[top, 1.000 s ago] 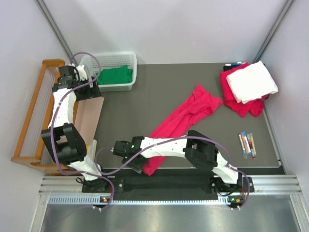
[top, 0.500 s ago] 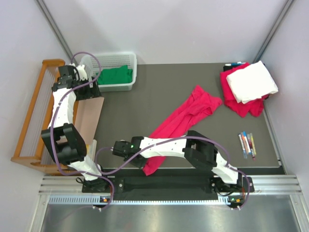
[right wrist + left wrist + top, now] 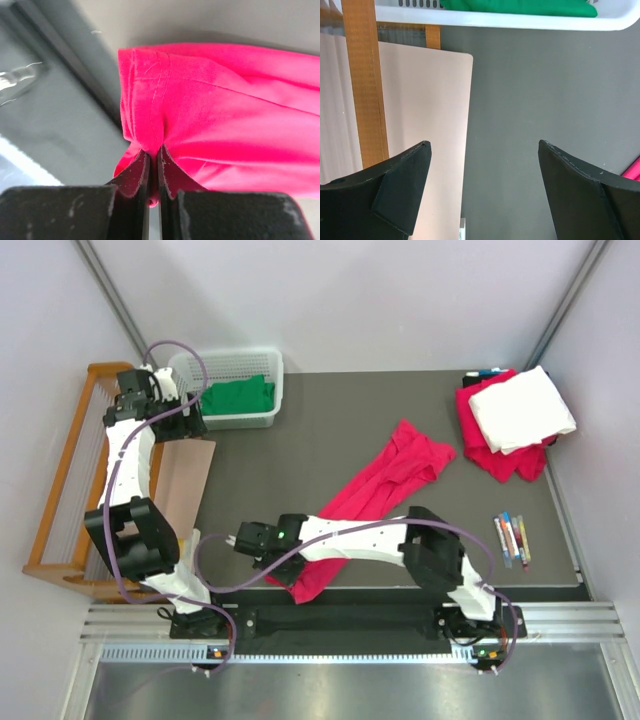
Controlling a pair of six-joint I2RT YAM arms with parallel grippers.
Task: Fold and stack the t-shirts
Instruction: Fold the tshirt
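Note:
A pink t-shirt lies crumpled in a long strip across the dark mat, from the middle right down to the near edge. My right gripper is shut on the near end of the shirt, and the right wrist view shows its fingers pinching a fold of pink fabric at the gripper. My left gripper is open and empty, above the mat beside the white basket; it also shows in the left wrist view. A folded white shirt lies on a folded red one at the back right.
A white basket holding a green shirt stands at the back left. A pinkish board lies at the mat's left edge, next to a wooden rack. Several markers lie at the right.
My right gripper has closed on the pink shirt and risen a little. The left gripper has barely moved.

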